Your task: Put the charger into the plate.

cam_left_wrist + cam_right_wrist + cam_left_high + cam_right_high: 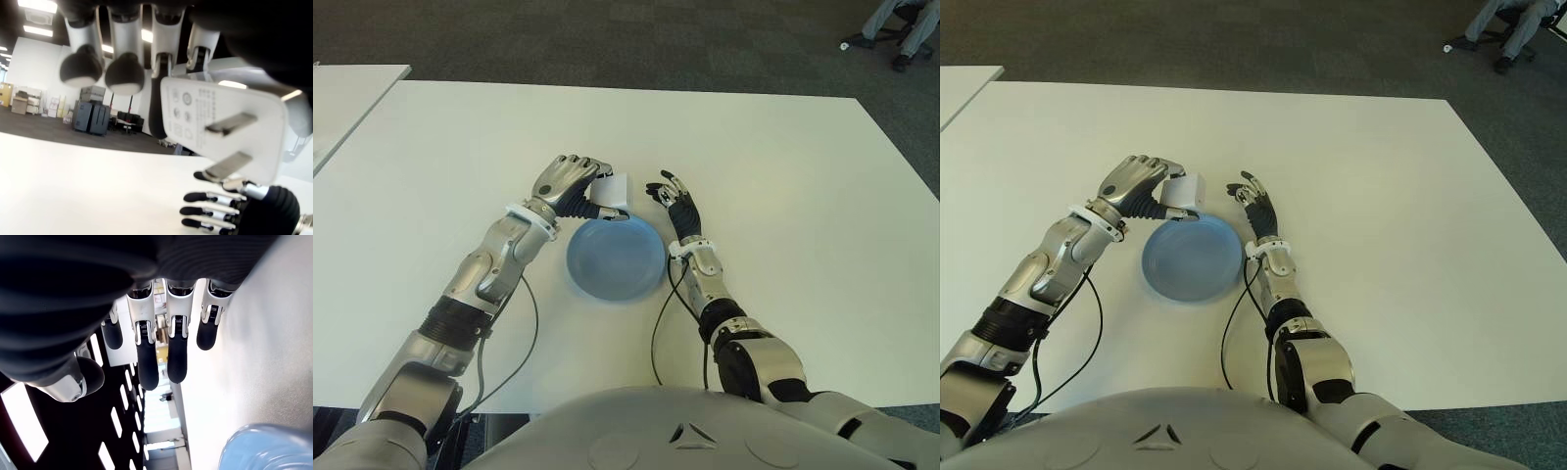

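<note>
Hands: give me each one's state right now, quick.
Left hand: shut on the white charger, at the far rim of the blue plate.
Right hand: open, holding nothing, beside the plate's right side.

plate (617,262) top unobstructed | right robot hand (674,201) just beside rim

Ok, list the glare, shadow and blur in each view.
Eye views: even light, faint shadow beneath the plate. Left wrist view: ceiling lights flare; charger in the left hand sharp, near fingertips soft. Right wrist view: right hand dark against bright table.
</note>
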`<action>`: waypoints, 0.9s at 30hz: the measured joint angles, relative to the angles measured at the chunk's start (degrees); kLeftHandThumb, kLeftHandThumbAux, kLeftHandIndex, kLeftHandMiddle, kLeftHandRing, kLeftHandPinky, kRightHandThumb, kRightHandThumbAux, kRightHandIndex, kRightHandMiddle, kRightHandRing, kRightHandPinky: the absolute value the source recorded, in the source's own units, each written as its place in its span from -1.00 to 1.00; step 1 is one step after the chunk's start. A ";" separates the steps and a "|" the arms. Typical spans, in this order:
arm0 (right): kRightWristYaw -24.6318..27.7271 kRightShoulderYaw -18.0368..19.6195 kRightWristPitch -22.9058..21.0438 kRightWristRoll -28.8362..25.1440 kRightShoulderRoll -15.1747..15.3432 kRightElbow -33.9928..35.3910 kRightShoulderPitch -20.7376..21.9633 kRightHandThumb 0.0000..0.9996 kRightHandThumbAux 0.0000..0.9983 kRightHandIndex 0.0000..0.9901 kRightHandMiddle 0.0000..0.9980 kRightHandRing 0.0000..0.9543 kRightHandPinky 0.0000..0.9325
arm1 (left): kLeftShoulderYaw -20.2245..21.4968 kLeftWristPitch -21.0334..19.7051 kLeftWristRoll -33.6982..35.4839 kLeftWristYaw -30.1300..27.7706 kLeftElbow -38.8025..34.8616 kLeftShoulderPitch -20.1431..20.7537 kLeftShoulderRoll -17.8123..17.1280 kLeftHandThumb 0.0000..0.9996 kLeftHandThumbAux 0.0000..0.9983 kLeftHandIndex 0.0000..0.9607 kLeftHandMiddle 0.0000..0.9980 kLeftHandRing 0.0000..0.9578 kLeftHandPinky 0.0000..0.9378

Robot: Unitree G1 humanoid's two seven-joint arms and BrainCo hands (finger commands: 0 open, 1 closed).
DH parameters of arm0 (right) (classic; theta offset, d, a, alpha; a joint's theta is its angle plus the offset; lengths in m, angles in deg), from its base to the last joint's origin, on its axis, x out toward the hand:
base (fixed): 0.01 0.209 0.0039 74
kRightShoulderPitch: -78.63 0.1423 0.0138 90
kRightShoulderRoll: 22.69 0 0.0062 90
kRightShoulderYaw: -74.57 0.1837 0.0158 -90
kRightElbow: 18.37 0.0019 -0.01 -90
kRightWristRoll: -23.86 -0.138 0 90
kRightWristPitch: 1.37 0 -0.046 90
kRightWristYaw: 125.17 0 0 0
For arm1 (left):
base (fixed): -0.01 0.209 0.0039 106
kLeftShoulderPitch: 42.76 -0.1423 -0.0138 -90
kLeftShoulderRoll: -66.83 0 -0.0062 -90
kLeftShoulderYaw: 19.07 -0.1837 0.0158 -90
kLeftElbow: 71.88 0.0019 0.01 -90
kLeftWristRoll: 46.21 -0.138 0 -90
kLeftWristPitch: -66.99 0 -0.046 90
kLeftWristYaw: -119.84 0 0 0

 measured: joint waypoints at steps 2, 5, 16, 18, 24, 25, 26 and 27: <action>0.05 0.02 -0.01 -0.01 0.00 0.00 0.00 -1.00 0.02 -0.72 -0.30 -0.40 -0.61 | -0.52 0.40 -0.47 0.41 0.66 -0.01 0.00 0.50 0.40 -0.08 0.74 0.80 0.74; 0.08 0.04 -0.03 -0.01 0.00 0.00 0.00 -1.00 0.03 -0.71 -0.29 -0.39 -0.61 | -1.17 1.77 -0.57 1.27 2.06 -0.01 0.02 0.50 0.40 -0.08 0.74 0.80 0.77; -0.20 -0.07 -0.04 0.05 -0.01 0.04 0.00 -1.00 0.02 -0.72 -0.30 -0.41 -0.67 | -1.97 4.62 -0.70 2.72 5.46 -0.06 0.02 0.50 0.40 -0.08 0.73 0.79 0.74; -0.24 -0.11 -0.04 0.05 -0.01 0.04 0.00 -1.00 0.01 -0.73 -0.31 -0.41 -0.68 | -2.16 4.88 -0.96 3.08 5.81 -0.05 0.01 0.50 0.39 -0.08 0.73 0.79 0.74; -0.24 -0.09 -0.04 0.03 -0.01 0.03 0.00 -1.00 0.02 -0.73 -0.30 -0.41 -0.65 | -2.73 5.48 -1.08 3.53 6.73 -0.05 0.00 0.50 0.40 -0.08 0.73 0.79 0.73; -0.24 -0.09 -0.04 0.02 -0.01 0.03 0.00 -1.00 0.02 -0.73 -0.29 -0.40 -0.66 | -2.75 5.52 -1.07 3.54 6.88 -0.05 0.00 0.50 0.40 -0.08 0.73 0.79 0.73; -0.22 -0.07 -0.04 0.01 -0.01 0.03 0.00 -1.00 0.02 -0.72 -0.29 -0.40 -0.66 | -2.76 5.54 -1.05 3.54 6.98 -0.05 0.00 0.50 0.40 -0.08 0.72 0.78 0.73; -0.18 -0.05 -0.04 0.01 -0.01 0.03 0.00 -1.00 0.02 -0.72 -0.29 -0.40 -0.66 | -2.76 5.58 -1.02 3.53 7.08 -0.05 0.00 0.50 0.40 -0.08 0.72 0.78 0.73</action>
